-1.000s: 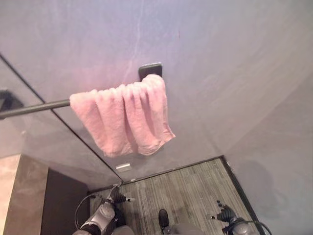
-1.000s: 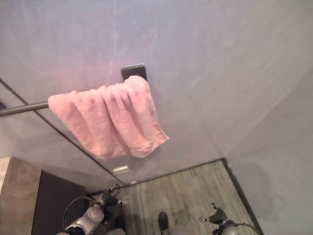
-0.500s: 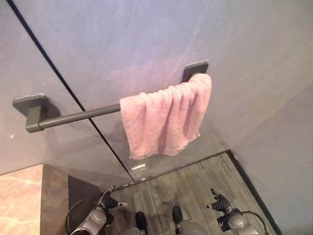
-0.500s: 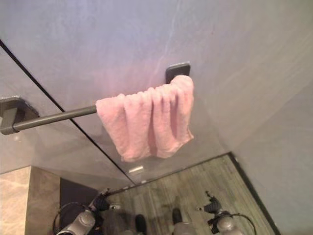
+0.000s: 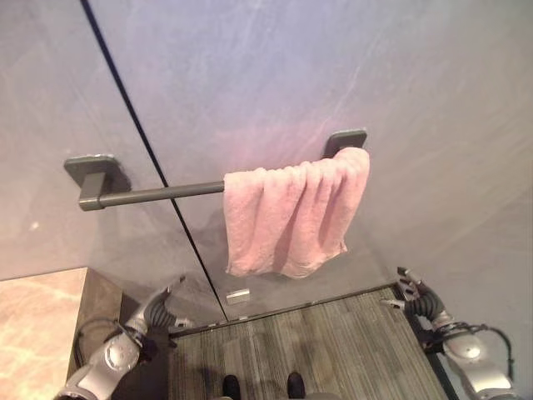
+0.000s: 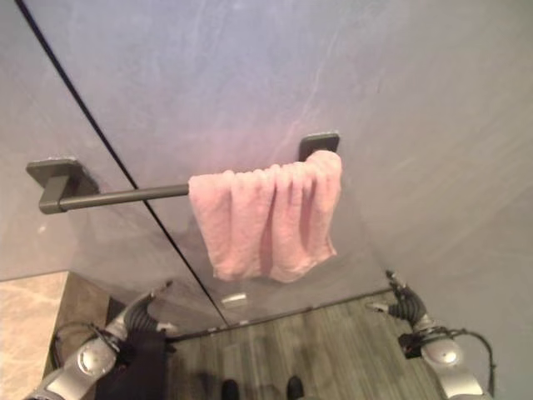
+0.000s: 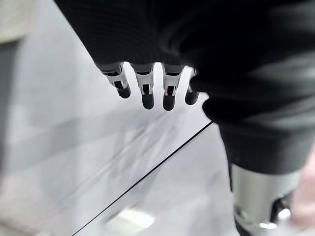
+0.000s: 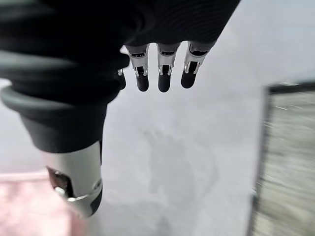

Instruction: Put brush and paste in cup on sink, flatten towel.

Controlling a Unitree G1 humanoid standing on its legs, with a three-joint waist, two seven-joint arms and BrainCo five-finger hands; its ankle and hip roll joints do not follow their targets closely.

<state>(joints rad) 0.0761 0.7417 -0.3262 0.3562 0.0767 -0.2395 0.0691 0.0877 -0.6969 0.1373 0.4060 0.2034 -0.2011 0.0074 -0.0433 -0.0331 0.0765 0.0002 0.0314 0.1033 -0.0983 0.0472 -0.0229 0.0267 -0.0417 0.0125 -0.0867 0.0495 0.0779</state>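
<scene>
A pink towel [image 5: 291,212] hangs bunched in folds at the right end of a dark grey wall bar [image 5: 158,194], against its right bracket. My left hand [image 5: 152,310] is low at the left, below the bar's bare stretch, open and holding nothing. My right hand [image 5: 419,300] is low at the right, below and to the right of the towel, also open and empty. In the left wrist view the fingers [image 7: 145,93] are straight over the grey wall. The right wrist view has straight fingers [image 8: 165,81] and a patch of pink towel [image 8: 24,206] past the thumb.
A beige stone counter corner [image 5: 33,325] with a dark side sits at the lower left. A thin dark seam [image 5: 141,142] runs down the grey wall behind the bar. Striped wood-look floor [image 5: 316,342] lies below, with a side wall [image 5: 491,225] at the right.
The camera has swung, bringing the bar's left bracket into view. Both hands have risen and spread apart toward the wall. The towel hangs bunched as before.
</scene>
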